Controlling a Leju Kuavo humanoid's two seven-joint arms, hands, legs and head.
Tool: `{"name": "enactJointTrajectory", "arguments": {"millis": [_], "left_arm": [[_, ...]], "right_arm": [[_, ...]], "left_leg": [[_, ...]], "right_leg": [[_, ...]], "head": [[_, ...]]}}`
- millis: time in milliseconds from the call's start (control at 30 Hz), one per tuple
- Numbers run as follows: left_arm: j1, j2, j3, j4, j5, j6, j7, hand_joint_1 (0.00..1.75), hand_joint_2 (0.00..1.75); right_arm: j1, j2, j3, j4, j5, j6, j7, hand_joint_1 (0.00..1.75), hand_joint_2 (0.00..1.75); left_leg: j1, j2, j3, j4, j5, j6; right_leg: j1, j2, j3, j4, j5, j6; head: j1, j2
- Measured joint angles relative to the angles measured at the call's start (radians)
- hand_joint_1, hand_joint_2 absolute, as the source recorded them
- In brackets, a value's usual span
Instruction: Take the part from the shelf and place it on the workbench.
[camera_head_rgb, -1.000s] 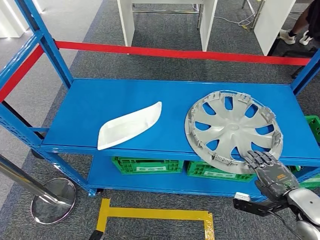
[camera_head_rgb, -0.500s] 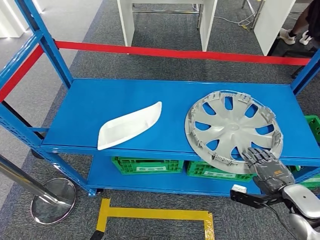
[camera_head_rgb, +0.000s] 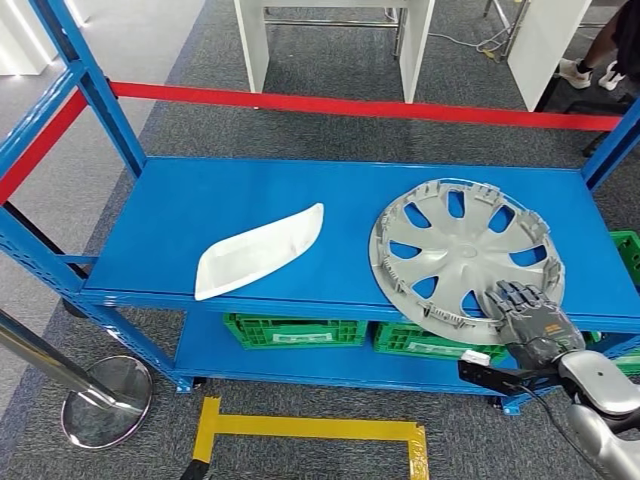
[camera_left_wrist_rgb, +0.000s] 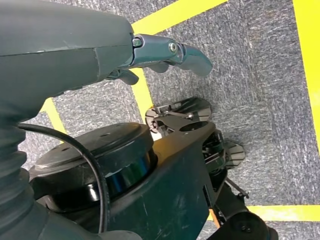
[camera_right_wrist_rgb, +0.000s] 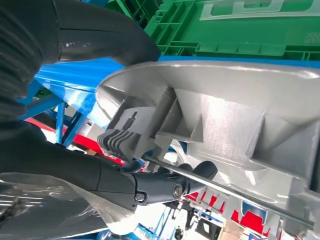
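My right robot hand (camera_head_rgb: 534, 322) has crept further onto the grey spoked plastic wheel cover (camera_head_rgb: 466, 260) at lower right — fingers over its rim, grip not yet certain.

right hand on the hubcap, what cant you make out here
- Head view: the right hand lies on the hubcap's near rim, hiding whether its thumb hooks underneath.
- Right wrist view: thumb and rim sit too close; grip closure unclear.
- Head view: the shelf hides the tops of the green crates.

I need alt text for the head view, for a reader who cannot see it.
The right robot hand lies on the near rim of a silver hubcap on a blue shelf. A white curved part lies to its left; green crates sit below.
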Motion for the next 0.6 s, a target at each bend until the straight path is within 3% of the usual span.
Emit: {"name": "enactJointTrajectory", "arguments": {"millis": [133, 267, 600], "left_arm": [[-0.001, 0.0, -0.001, 0.0, -0.002, 0.0, 0.0, 0.0, 1.75], [-0.001, 0.0, -0.002, 0.0, -0.003, 0.0, 0.0, 0.0, 1.75], [-0.002, -0.001, -0.014, 0.0, -0.014, 0.017, -0.003, 0.0, 1.75]], "right_arm": [[-0.021, 0.009, 0.008, 0.025, 0.002, 0.003, -0.008, 0.26, 1.75], [-0.032, 0.015, 0.021, 0.043, -0.004, 0.005, -0.017, 1.75, 1.75], [-0.039, 0.018, 0.035, 0.045, -0.026, -0.002, -0.03, 1.75, 1.75]], "left_leg": [[0.0, 0.0, 0.0, 0.0, 0.0, 0.0], [0.0, 0.0, 0.0, 0.0, 0.0, 0.0], [0.0, 0.0, 0.001, 0.0, 0.0, 0.0]], "right_leg": [[0.0, 0.0, 0.0, 0.0, 0.0, 0.0], [0.0, 0.0, 0.0, 0.0, 0.0, 0.0], [0.0, 0.001, 0.001, 0.0, 0.0, 0.0]], "head": [[0.0, 0.0], [0.0, 0.0], [0.0, 0.0]]}}
